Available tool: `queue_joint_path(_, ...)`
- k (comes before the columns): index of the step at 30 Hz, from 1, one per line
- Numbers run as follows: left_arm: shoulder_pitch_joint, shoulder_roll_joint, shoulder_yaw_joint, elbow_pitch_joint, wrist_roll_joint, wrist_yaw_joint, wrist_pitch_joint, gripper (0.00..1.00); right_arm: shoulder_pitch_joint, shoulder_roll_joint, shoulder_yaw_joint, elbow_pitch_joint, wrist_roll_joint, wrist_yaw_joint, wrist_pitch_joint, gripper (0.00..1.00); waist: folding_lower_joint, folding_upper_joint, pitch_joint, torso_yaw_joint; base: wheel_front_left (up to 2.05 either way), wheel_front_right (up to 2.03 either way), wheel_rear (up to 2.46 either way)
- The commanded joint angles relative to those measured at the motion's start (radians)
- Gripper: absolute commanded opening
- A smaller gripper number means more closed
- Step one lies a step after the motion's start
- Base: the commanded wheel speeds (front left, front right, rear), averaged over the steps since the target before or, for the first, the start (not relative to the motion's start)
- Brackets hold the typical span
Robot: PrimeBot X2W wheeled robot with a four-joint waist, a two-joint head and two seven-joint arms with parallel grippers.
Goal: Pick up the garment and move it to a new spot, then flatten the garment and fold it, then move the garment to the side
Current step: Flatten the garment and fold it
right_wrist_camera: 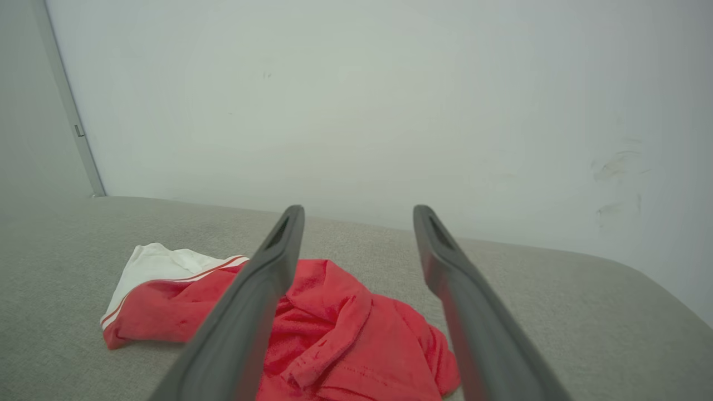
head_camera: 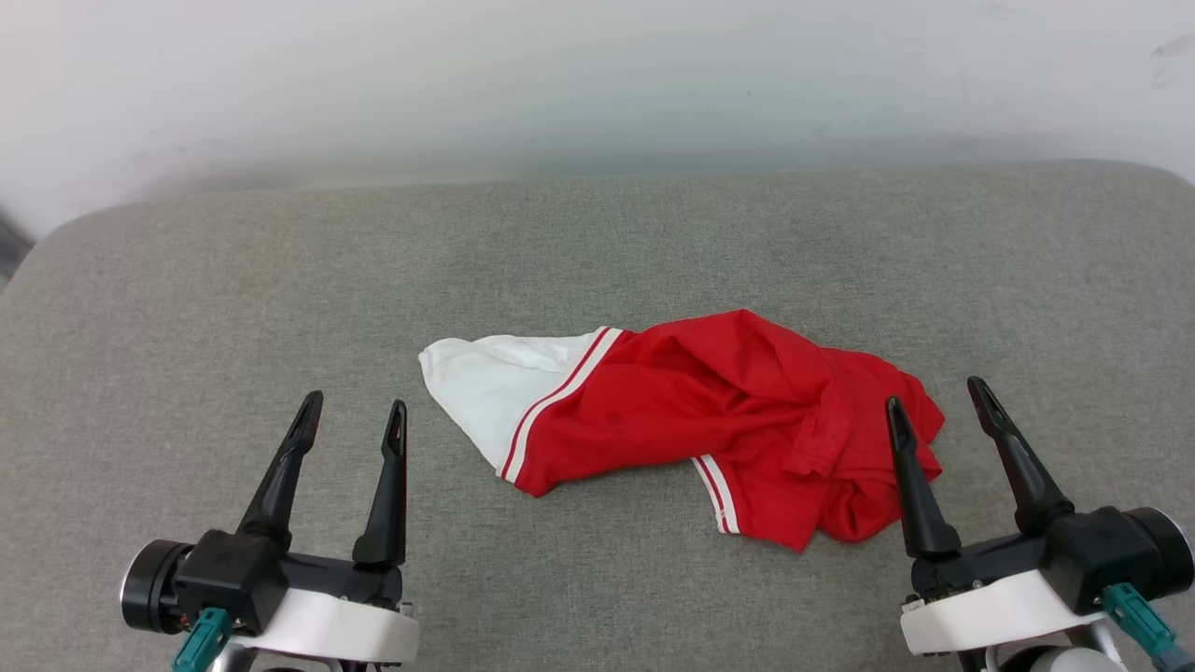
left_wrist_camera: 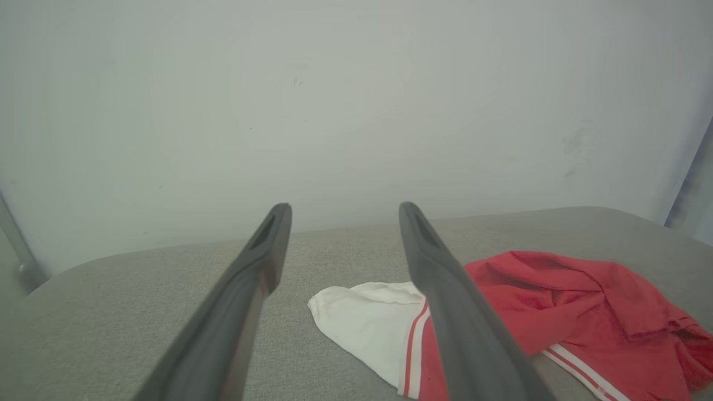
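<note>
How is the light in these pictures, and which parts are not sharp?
Head view: soft, even light, no glare; the garment is sharp, with only a faint shadow at its near edge. Left wrist view: the left fingers are blurred, being close to the lens. Right wrist view: the right fingers are blurred too; wall scuffs show.

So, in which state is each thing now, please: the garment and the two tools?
garment: crumpled in a heap on the grey cushion, not flattened, not folded, one white sleeve lying out to the left, not held.
left tool: open, empty, apart from the garment.
right tool: open, empty, by the garment's right end.
</note>
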Motion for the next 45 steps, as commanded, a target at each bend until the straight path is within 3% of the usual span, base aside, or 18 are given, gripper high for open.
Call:
queue_joint_path(1,0.008,-0.008,0.011,-0.006,0.008,-0.01,-0.003,1.0,0.005,0.0,-0.003,-0.003,-0.004,-0.001,-0.002,1.0,0.0001,0.0,0.003,-0.001,0.0,0.0,0.0)
queue_joint_path(10,-0.01,-0.045,0.045,-0.014,0.045,-0.045,-0.003,1.0,-0.001,-0.007,-0.026,-0.007,-0.064,-0.001,-0.002,1.0,0.0001,0.0,0.031,0.001,0.0,0.0,0.0)
queue_joint_path(13,-0.02,-0.053,0.047,-0.016,0.057,-0.055,-0.003,1.0,-0.012,-0.071,-0.02,0.032,-0.038,-0.001,0.023,1.0,0.0001,0.0,0.056,0.006,0.0,0.0,0.0)
queue_joint_path(15,-0.028,-0.055,0.047,-0.016,0.063,-0.057,-0.003,1.0,-0.032,-0.111,-0.009,0.04,0.013,-0.001,0.102,1.0,0.0001,0.0,0.072,0.01,0.0,0.0,0.0)
queue_joint_path(16,-0.035,-0.056,0.047,-0.017,0.066,-0.059,-0.003,1.0,-0.049,-0.154,-0.003,0.035,0.094,-0.001,0.223,1.0,0.0001,0.0,0.092,0.016,0.0,0.0,0.0)
queue_joint_path(17,-0.035,-0.056,0.047,-0.017,0.066,-0.059,-0.003,1.0,-0.049,-0.154,-0.003,0.035,0.094,-0.001,0.223,1.0,0.0001,0.0,0.092,0.016,0.0,0.0,0.0)
queue_joint_path(18,-0.042,-0.058,0.047,-0.017,0.069,-0.061,-0.003,1.0,-0.062,-0.172,-0.002,0.026,0.143,-0.001,0.29,1.0,0.0001,0.0,0.103,0.019,0.0,0.0,0.0)
queue_joint_path(19,-0.054,-0.061,0.042,-0.016,0.071,-0.063,-0.003,1.0,-0.083,-0.219,0.005,0.01,0.222,-0.001,0.426,1.0,0.0001,0.0,0.125,0.028,0.0,0.0,0.0)
queue_joint_path(22,-0.075,-0.064,0.034,-0.012,0.071,-0.064,-0.003,1.0,-0.118,-0.286,0.017,-0.004,0.31,-0.001,0.639,1.0,0.0001,0.0,0.161,0.044,0.0,0.0,0.0)
queue_joint_path(28,-0.111,-0.071,0.017,-0.001,0.07,-0.065,-0.003,1.0,-0.178,-0.343,0.013,0.003,0.364,-0.001,0.926,1.0,0.0001,0.0,0.208,0.084,0.0,0.0,0.0)
queue_joint_path(32,-0.132,-0.077,0.005,0.005,0.064,-0.066,-0.003,1.0,-0.213,-0.374,0.014,0.021,0.332,-0.001,1.022,1.0,0.0001,0.0,0.238,0.124,0.0,0.0,0.0)
queue_joint_path(40,-0.151,-0.084,-0.011,0.017,0.054,-0.066,-0.003,1.0,-0.188,-0.366,0.006,0.13,0.273,-0.001,1.037,1.0,0.0001,0.0,0.263,0.185,0.0,0.0,0.0)
queue_joint_path(41,-0.151,-0.085,-0.011,0.018,0.054,-0.066,-0.003,1.0,-0.178,-0.36,0.012,0.143,0.274,-0.001,1.034,0.83,0.0001,0.0,0.262,0.187,0.0,0.0,0.0)
queue_joint_path(42,-0.15,-0.085,-0.011,0.019,0.054,-0.066,-0.003,1.0,-0.173,-0.355,0.017,0.152,0.277,-0.001,1.029,0.22,0.0001,0.0,0.26,0.188,0.0,0.0,0.0)
queue_joint_path(43,-0.147,-0.086,-0.01,0.021,0.054,-0.066,-0.003,1.0,-0.168,-0.349,0.022,0.158,0.28,-0.001,1.022,0.0,0.0001,0.0,0.256,0.188,0.0,0.0,0.0)
queue_joint_path(45,-0.139,-0.086,-0.006,0.029,0.055,-0.066,-0.003,1.0,-0.157,-0.35,0.028,0.16,0.287,-0.001,1.005,0.0,0.0001,0.0,0.244,0.183,0.0,0.0,0.0)
